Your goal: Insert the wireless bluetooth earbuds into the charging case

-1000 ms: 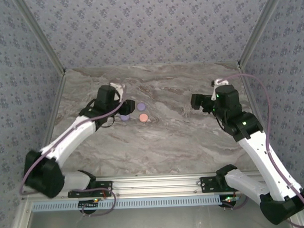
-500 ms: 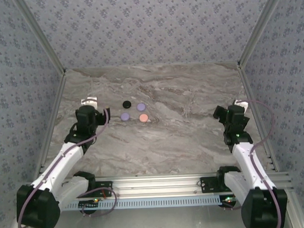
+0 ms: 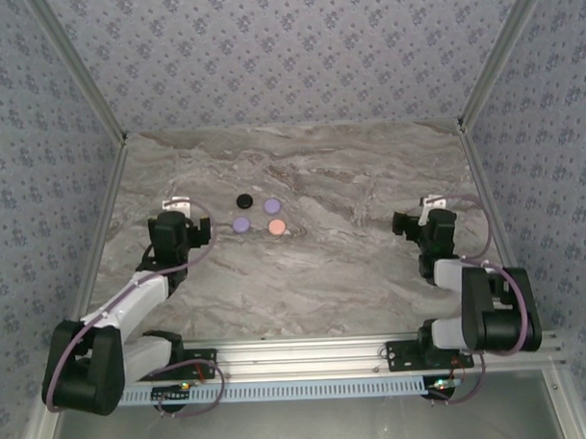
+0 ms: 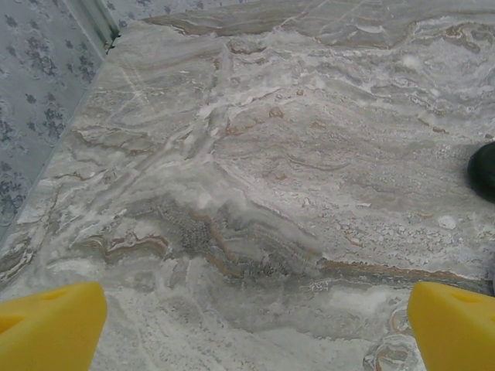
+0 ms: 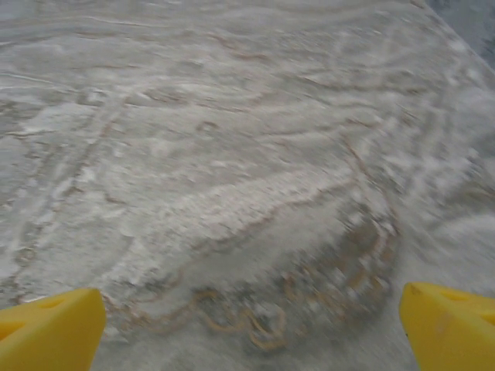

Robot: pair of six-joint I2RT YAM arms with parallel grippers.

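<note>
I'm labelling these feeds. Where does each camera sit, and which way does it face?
Top external: above, behind the bases, looking down on the table; both arms, left gripper, right gripper.
Left wrist: low over the table, facing its far-left corner; open yellow fingertips.
Right wrist: low, facing bare marble; open yellow fingertips.
Shared: black case, top and left wrist.

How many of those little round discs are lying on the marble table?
4, clustered left of centre: black disc farthest back, rear lilac disc right of it, near lilac disc in front, pink disc beside that. None seems hidden.
</note>
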